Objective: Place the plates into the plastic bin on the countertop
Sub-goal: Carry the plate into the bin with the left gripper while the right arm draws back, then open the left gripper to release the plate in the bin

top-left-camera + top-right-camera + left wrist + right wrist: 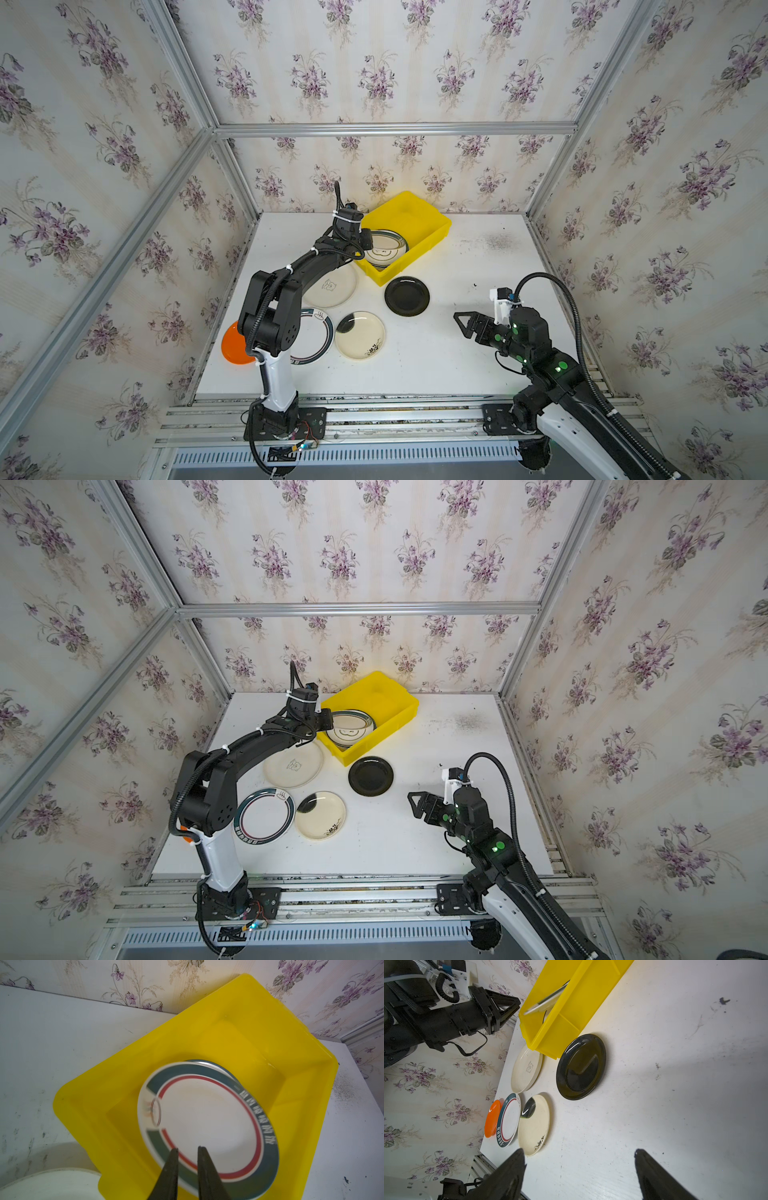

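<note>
Toward the left edge of the countertop (457,365) lie the orange plate (232,343), a green-rimmed plate (264,816) and 2 cream plates (359,334). Over the yellow bin (415,216) at the back edge hangs the left gripper (188,1148), jaws slightly apart, empty; a tilted plate (207,1126) lies inside. The black plate (407,296) is just beside the bin. Near the right edge, the right gripper (579,1150) gapes wide, empty.

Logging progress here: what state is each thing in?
plastic bin: upright, holding plates
tilted plate: leaning in bin, blurred
left gripper: slightly open, empty
right gripper: open, empty
black plate: flat on countertop
bear plate: flat
floral plate: flat
green-rimmed plate: flat
orange plate: flat
</note>
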Robot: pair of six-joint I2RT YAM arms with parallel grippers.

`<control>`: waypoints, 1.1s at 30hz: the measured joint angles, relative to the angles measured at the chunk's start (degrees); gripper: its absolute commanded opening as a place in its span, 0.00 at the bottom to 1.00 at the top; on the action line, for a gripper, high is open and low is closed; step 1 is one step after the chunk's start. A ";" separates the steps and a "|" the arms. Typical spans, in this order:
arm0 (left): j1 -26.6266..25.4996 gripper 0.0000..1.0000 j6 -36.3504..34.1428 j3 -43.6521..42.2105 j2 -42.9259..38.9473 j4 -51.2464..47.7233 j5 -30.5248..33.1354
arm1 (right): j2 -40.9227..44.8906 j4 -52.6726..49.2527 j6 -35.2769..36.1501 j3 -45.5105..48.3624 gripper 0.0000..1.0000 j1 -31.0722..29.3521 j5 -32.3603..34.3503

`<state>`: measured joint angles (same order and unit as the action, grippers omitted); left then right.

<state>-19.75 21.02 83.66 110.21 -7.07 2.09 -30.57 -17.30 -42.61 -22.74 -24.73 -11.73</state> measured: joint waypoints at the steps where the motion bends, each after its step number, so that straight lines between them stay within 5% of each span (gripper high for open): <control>1: -0.02 0.27 -0.15 0.13 0.00 -0.04 0.00 | 0.00 -0.11 0.00 0.00 0.85 0.00 0.09; 18: -0.24 0.47 -1.53 -1.92 -7.10 0.31 -1.40 | 1.75 -2.29 -1.07 0.42 0.85 0.00 1.29; 24: -1.31 0.54 -1.44 -9.18 -14.43 1.11 -3.56 | 0.72 -1.27 -1.53 1.57 0.85 0.00 1.18; 33: -2.93 0.78 0.98 -26.27 -32.50 6.58 -8.04 | -6.36 3.78 -2.56 2.32 0.85 0.09 -0.85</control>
<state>-22.68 22.00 57.39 77.71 -0.49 -5.96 -36.93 -13.52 -45.17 -20.43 -24.64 -12.58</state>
